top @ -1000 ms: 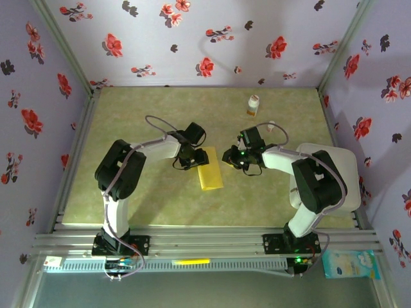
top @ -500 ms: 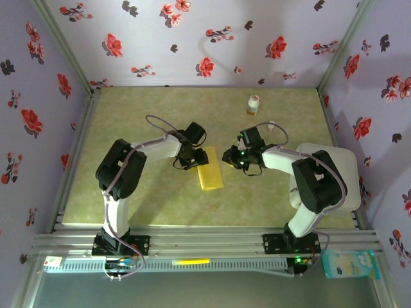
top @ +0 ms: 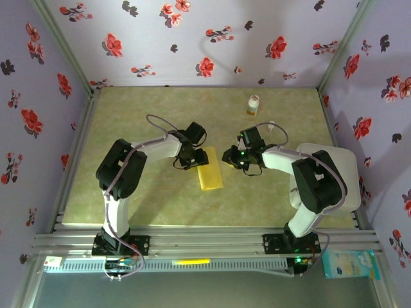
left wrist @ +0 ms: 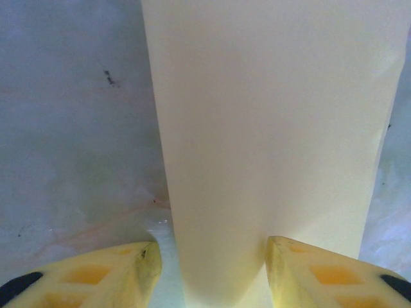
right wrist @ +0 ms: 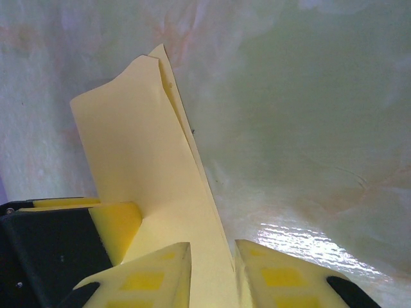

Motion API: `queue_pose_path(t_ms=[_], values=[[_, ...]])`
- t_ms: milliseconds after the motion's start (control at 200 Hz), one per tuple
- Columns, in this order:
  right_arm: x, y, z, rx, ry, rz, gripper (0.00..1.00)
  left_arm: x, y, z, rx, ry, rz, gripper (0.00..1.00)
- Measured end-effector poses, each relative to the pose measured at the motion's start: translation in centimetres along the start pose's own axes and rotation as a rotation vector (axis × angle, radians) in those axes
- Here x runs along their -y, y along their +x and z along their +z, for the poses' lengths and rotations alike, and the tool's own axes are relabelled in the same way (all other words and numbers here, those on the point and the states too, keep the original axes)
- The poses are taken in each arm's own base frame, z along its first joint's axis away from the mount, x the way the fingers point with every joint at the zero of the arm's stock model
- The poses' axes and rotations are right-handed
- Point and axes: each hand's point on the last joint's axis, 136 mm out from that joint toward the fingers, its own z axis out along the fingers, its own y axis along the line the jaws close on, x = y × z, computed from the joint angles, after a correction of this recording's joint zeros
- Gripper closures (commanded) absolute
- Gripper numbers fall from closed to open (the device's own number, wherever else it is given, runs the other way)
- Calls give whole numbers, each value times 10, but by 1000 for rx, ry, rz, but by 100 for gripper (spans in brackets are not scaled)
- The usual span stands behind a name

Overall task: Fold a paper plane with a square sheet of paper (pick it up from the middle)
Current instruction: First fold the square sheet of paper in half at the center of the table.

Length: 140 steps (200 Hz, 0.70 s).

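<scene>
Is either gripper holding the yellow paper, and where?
Neither is holding it now. The folded mustard-yellow paper sheet lies on the table just beyond the right gripper's near-closed fingers, its loose edge toward them; the left gripper stands open over it.

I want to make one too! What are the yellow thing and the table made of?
The yellow sheet looks like thin matte paper: it has a sharp fold, and one flap stands up lightly. The table seems covered in glossy mottled green plastic or vinyl, since light glares off it; which exactly is unclear.
</scene>
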Motion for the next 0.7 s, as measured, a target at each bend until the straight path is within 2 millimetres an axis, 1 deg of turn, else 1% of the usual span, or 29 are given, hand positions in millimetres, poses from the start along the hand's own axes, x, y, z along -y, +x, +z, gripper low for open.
queue_pose_path(t_ms=[700], values=[[-1,1,0,-8,-7,0,75,1,0,1,-13,-12,5,47]])
